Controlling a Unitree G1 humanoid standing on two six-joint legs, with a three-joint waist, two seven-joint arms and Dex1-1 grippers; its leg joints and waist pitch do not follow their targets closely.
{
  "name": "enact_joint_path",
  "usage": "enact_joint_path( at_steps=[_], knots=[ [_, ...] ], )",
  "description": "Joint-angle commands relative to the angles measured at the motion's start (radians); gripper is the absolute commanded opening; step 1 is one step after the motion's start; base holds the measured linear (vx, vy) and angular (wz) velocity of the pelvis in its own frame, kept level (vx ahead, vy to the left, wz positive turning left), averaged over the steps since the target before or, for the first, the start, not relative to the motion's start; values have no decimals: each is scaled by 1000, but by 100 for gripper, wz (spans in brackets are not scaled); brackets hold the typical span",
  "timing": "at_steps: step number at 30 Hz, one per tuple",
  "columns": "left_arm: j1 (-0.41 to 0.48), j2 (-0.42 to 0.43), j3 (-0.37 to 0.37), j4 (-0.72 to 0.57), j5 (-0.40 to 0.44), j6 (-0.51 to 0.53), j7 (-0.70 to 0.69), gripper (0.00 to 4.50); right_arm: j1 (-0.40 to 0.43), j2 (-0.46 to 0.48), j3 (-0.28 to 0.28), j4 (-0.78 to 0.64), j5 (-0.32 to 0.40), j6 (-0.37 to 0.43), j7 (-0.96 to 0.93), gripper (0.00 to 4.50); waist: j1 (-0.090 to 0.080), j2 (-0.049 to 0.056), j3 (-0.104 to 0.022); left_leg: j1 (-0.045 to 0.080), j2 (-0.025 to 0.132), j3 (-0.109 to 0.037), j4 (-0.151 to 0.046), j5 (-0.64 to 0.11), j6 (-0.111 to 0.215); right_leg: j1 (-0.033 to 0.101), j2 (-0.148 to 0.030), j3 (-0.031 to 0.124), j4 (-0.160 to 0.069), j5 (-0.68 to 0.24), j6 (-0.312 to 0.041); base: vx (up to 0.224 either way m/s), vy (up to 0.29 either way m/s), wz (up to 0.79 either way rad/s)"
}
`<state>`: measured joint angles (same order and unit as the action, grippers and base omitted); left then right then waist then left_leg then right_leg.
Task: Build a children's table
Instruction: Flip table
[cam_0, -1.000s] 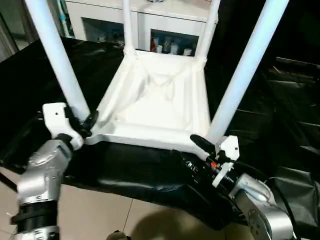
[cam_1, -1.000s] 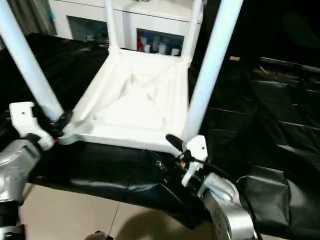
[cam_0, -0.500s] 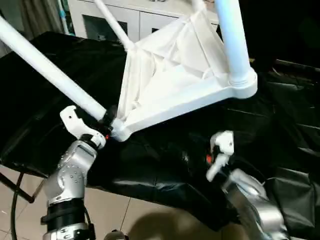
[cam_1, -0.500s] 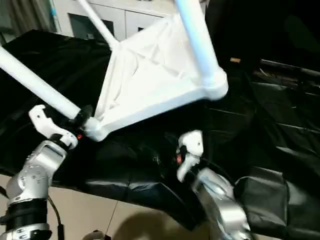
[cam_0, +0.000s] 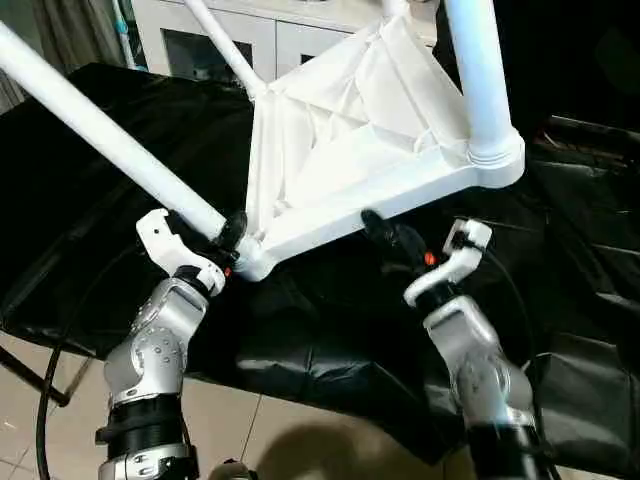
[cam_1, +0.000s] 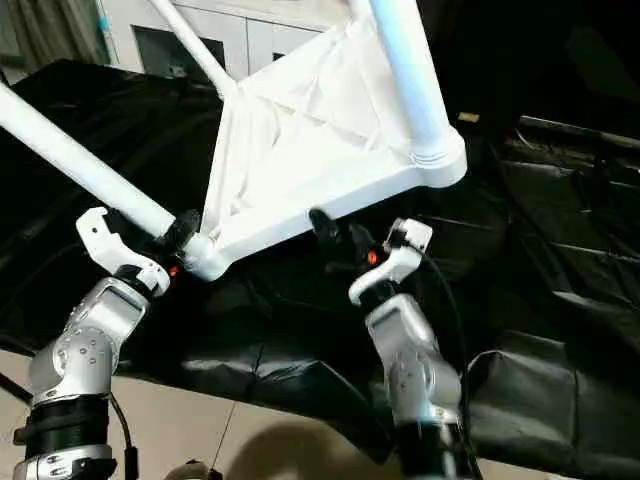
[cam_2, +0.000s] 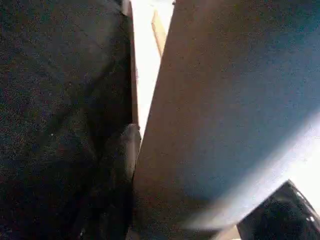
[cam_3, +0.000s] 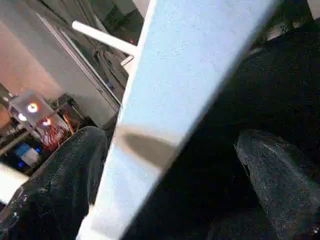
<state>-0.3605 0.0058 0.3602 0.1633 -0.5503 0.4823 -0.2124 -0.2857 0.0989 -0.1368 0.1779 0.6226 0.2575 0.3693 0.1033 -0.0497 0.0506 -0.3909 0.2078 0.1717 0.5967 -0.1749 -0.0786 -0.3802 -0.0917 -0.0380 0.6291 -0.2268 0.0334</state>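
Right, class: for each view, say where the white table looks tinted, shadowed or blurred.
Left eye view: the right-hand leg takes a bluish tint. Left wrist view: the leg is a soft blur, brownish shading to blue-grey. Right wrist view: the tabletop edge looks pale blue and grainy, with a dark smudge of shadow.

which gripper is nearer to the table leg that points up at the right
Right. The right gripper sits open at the tabletop's front rim, partway toward that upright leg. The left gripper grips the slanted leg at the opposite corner.
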Motion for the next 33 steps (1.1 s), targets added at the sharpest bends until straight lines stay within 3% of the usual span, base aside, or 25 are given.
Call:
enact_joint_path(
  at_steps=[1, 7, 8, 10, 12, 16, 18, 22, 25, 27, 30, 33],
  knots=[
    [-25, -23, -35, -8, -20, -3, -16, 232, -33, 24, -27, 37, 40, 9, 0, 450, -6, 5, -66, 25, 14, 2, -75, -113, -18, 37, -30, 25, -60, 89, -145, 0, 0, 0],
    [-15, -22, -61, -27, -1, -12, -21, 232, -143, 43, -65, 185, 16, -14, -70, 450, -9, 10, -66, 27, 15, 2, -77, -115, -30, 33, -31, 25, -60, 65, -151, 0, 0, 0],
    [-12, -27, -73, -39, 1, -7, -27, 232, -203, 57, -97, 254, 44, -10, -91, 450, -10, 12, -68, 28, 14, 2, -75, -110, -36, 33, -30, 25, -58, 74, -152, 0, 0, 0],
    [-12, -28, -76, -42, 0, -5, -29, 232, -220, 62, -108, 273, 56, -9, -97, 450, -8, 13, -70, 31, 14, 4, -72, -102, -38, 32, -29, 25, -56, 99, -155, 0, 0, 0],
    [-9, -33, -80, -48, 2, -7, -27, 232, -281, 75, -162, 349, 102, -21, -136, 450, -7, 10, -72, 25, 12, 4, -71, -67, -29, 38, -28, 23, -51, 153, -149, 0, 0, 0],
    [-3, -39, -85, -55, 7, -10, -25, 232, -341, 85, -221, 435, 140, -41, -195, 450, -11, 8, -72, 25, 11, 6, -71, -87, -27, 37, -29, 23, -50, 138, -157, 0, 0, 0],
    [-2, -43, -87, -57, 10, -12, -18, 232, -394, 85, -266, 516, 173, -56, -221, 450, -14, 10, -67, 24, 12, 6, -75, -123, -26, 35, -31, 22, -57, 84, -155, 0, 0, 0],
    [-4, -41, -87, -59, 9, -13, -14, 232, -426, 86, -297, 562, 189, -70, -201, 415, -20, 10, -61, 26, 17, 4, -85, -256, -60, 24, -36, 24, -78, -149, -128, -14, 0, 0],
    [-3, -39, -84, -63, 9, -14, -12, 232, -438, 84, -307, 578, 201, -71, -190, 382, -18, 9, -63, 25, 18, 2, -86, -251, -62, 22, -36, 24, -79, -152, -117, 0, 0, 0],
    [1, -39, -80, -68, 11, -18, -8, 232, -443, 78, -308, 590, 203, -74, -178, 371, -18, 5, -66, 21, 17, 4, -83, -209, -52, 23, -34, 24, -74, -93, -123, 0, 0, 0],
    [4, -40, -80, -71, 12, -19, -7, 232, -446, 74, -307, 595, 202, -75, -174, 348, -17, 7, -66, 20, 15, 6, -80, -174, -40, 24, -33, 23, -68, -44, -138, 0, 0, 0],
    [5, -44, -79, -74, 15, -21, -9, 232, -460, 69, -301, 600, 196, -86, -148, 318, -18, 7, -65, 21, 16, 6, -82, -195, -38, 22, -34, 24, -72, -77, -139, 0, 0, 0]
  ],
)
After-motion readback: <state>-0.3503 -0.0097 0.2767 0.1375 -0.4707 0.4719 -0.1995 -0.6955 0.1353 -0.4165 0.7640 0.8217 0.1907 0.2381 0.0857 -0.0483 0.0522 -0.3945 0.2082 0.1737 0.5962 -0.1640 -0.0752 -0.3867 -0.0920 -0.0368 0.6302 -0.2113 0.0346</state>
